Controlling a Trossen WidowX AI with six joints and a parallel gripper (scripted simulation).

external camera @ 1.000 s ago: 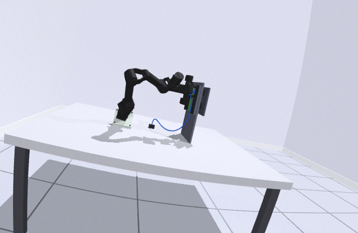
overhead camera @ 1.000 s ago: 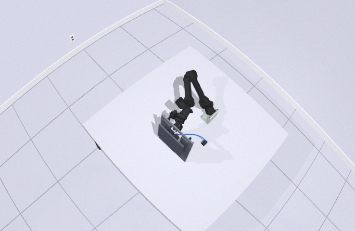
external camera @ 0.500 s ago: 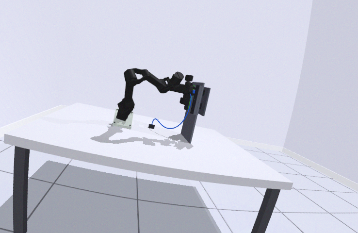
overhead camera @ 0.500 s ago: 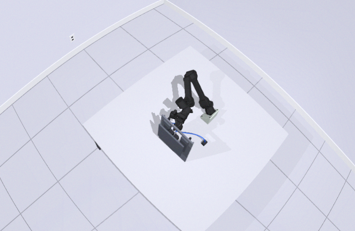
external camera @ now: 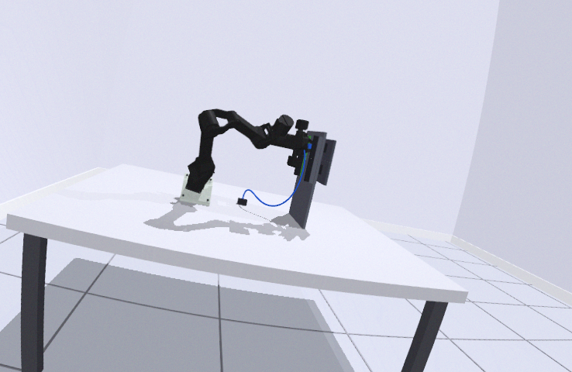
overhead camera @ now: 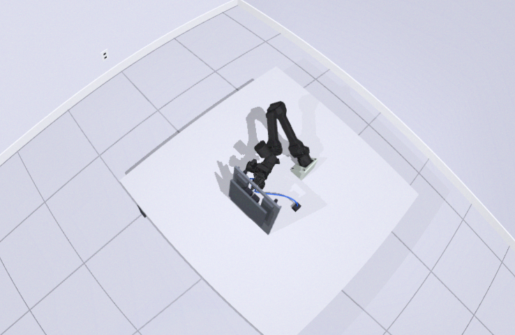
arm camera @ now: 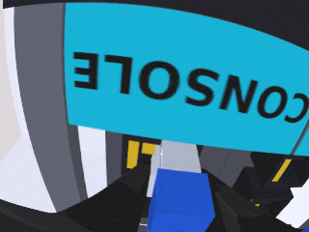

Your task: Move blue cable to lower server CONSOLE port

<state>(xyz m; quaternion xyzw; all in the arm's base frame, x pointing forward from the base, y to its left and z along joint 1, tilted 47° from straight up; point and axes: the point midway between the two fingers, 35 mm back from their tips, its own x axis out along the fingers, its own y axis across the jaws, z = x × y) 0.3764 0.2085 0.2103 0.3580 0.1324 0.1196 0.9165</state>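
"What can you read over there?"

"1 word: CONSOLE, in black capitals on a cyan label [arm camera: 188,82] on the rack [overhead camera: 273,215] [external camera: 301,208] [arm camera: 39,97]. It's upside down in the wrist view."

"And the plug?"

"The blue plug [external camera: 309,146] [arm camera: 181,200] is at the upper part of the rack, its pale front end reaching the label's edge. I can't tell how deep it sits in the port."

"Fingers open?"

"No, the gripper [overhead camera: 258,188] [external camera: 308,146] [arm camera: 172,173] is closed on the plug, with 1 dark finger on each side of it."

"Where does the cable go?"

"The blue cable [overhead camera: 282,195] [external camera: 273,205] hangs from the plug in front of the rack, dips, then rises and bends into a small black block [overhead camera: 295,207] [external camera: 242,201] on the table [overhead camera: 211,244] [external camera: 234,267], apart from the rack's foot."

"And the arm?"

"The black arm [overhead camera: 272,128] [external camera: 206,142] reaches to the rack's upper part from a pale green base plate [overhead camera: 300,175] [external camera: 205,201], well apart from the rack, on the cable's side."
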